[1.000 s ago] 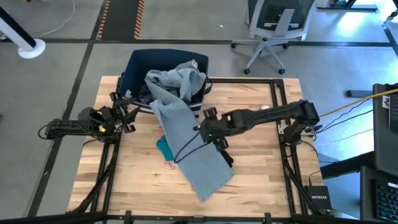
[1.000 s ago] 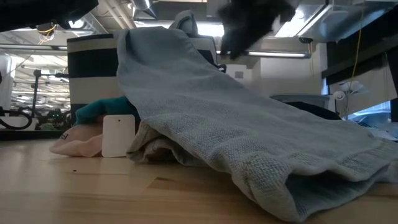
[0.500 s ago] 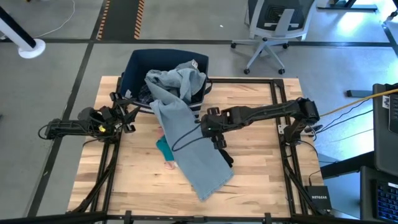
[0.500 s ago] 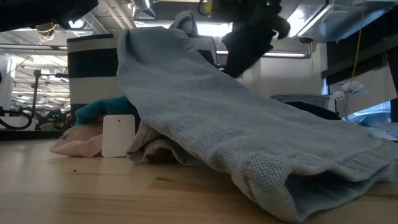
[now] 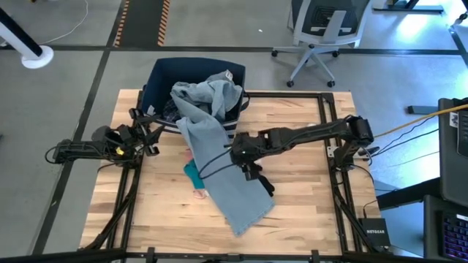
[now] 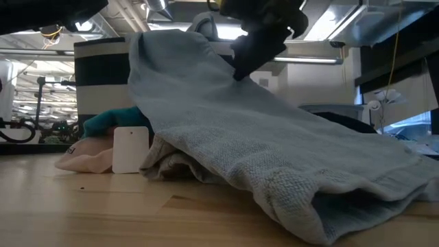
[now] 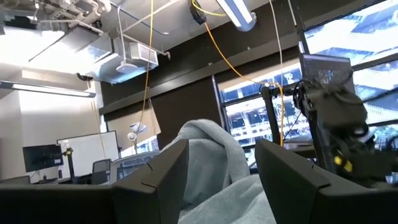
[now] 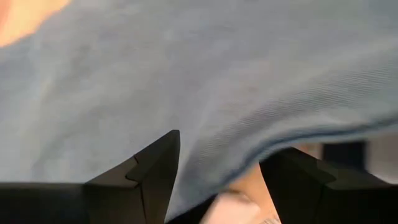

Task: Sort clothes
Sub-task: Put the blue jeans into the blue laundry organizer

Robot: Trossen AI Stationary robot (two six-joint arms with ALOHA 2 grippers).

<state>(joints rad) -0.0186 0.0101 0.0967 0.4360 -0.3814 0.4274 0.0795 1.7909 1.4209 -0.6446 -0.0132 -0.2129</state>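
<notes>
A long pale blue-grey garment point(image 5: 219, 172) hangs out of the navy bin point(image 5: 175, 73). Its upper part is bunched on the bin's rim and its lower end is spread on the table. A teal piece point(image 5: 192, 174) and a pink piece point(image 5: 196, 192) lie under its left edge, beside a white tag point(image 6: 130, 149). My right gripper point(image 5: 232, 155) is open and slants down over the garment's middle, with the cloth close under its fingers point(image 8: 155, 165). My left gripper point(image 5: 156, 136) waits open at the table's left side. My right gripper's fingertips point(image 6: 241, 71) stand at the sloping surface of the pale garment point(image 8: 205, 93), coming from above and from the table's right. I cannot tell whether they touch the cloth.
The bin stands at the table's far edge, left of centre, with more clothes inside. A black metal frame point(image 5: 325, 109) runs around the table. Bare wood point(image 5: 300, 190) lies to the right of the garment. An office chair point(image 5: 318, 33) stands beyond the table.
My right gripper has sunk toward the pale garment and shifted a little toward the table's left, tipping further downward and rolling at the wrist. The garment lies as before.
</notes>
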